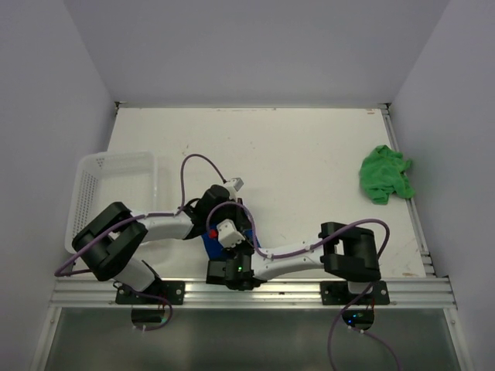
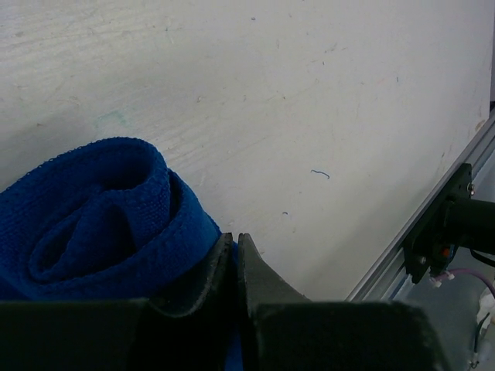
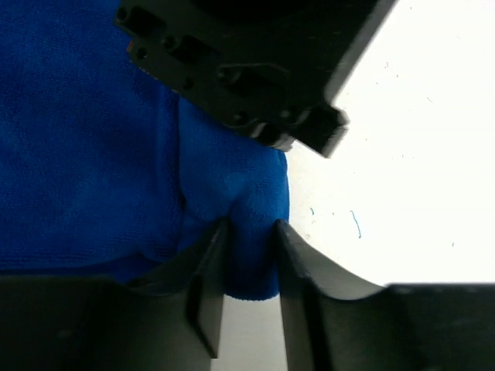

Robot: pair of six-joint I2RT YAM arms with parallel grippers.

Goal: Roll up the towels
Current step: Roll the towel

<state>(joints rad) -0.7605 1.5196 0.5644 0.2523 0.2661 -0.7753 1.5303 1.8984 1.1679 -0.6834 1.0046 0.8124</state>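
The blue towel lies near the table's front edge, mostly hidden under both grippers. In the left wrist view it is a loose roll at the left. My left gripper is shut on a thin edge of it, beside the roll. My right gripper is loosely around a fold at the blue towel's corner. The left gripper's black body hangs just above. In the top view the left gripper and right gripper meet over the towel. The green towel lies crumpled at the right edge.
A white mesh basket stands at the table's left edge, beside the left arm. The aluminium rail runs along the front edge, also seen in the left wrist view. White walls enclose the table on three sides.
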